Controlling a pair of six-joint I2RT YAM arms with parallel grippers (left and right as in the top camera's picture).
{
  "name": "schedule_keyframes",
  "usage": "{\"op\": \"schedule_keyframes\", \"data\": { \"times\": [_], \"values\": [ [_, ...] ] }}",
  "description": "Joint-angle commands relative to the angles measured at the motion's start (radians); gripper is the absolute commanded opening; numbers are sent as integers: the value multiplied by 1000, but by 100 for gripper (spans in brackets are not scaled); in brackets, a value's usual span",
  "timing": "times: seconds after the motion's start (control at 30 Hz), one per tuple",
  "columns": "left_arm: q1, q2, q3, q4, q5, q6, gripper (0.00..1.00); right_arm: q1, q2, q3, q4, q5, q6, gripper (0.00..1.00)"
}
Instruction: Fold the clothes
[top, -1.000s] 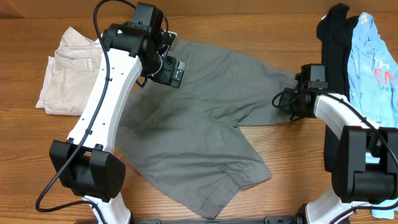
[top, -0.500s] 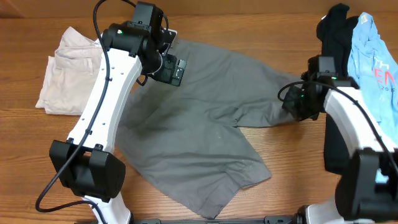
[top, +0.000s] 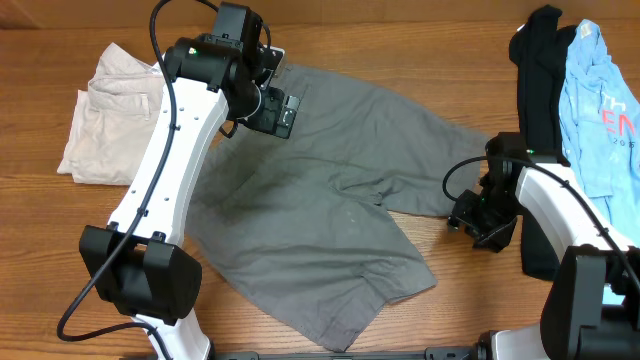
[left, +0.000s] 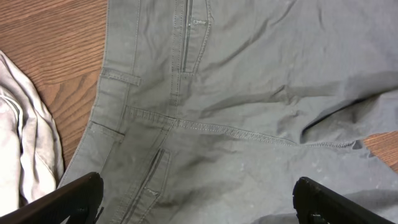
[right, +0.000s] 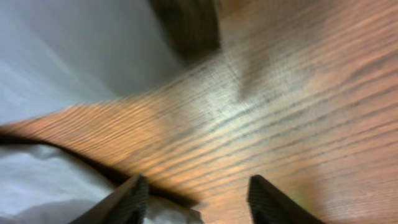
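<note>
The grey shorts-like garment (top: 330, 200) lies spread flat across the middle of the table, waistband at the back left and legs toward the right and front. My left gripper (top: 272, 110) hovers over the waistband and fly area. In the left wrist view it (left: 199, 202) is wide open over the grey cloth (left: 249, 93). My right gripper (top: 478, 222) is over bare wood just off the right leg's lower edge. In the right wrist view it (right: 199, 202) is open and empty, with grey cloth (right: 62, 56) to its left.
Beige trousers (top: 105, 115) lie folded at the back left, their edge showing in the left wrist view (left: 22, 149). A black garment (top: 535, 70) and a light-blue printed shirt (top: 600, 100) lie at the back right. The table (top: 450, 290) is brown wood.
My right arm has swung from the end of the right leg toward the front, onto bare wood. The left arm has not moved.
</note>
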Motion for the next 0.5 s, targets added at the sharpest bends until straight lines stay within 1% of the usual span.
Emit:
{"op": "schedule_keyframes", "data": {
  "times": [0.0,0.17,0.3,0.47],
  "values": [
    [-3,-5,13,5,18,20,100,-21,-5,11,43,-6,42,64],
    [-3,-4,13,22,18,23,100,-22,-5,103,55,-8,38,65],
    [-3,0,13,42,18,23,100,-21,-7,214,75,-34,-37,66],
    [-3,1,12,52,18,22,100,-21,2,198,196,-21,-56,66]
  ]
}}
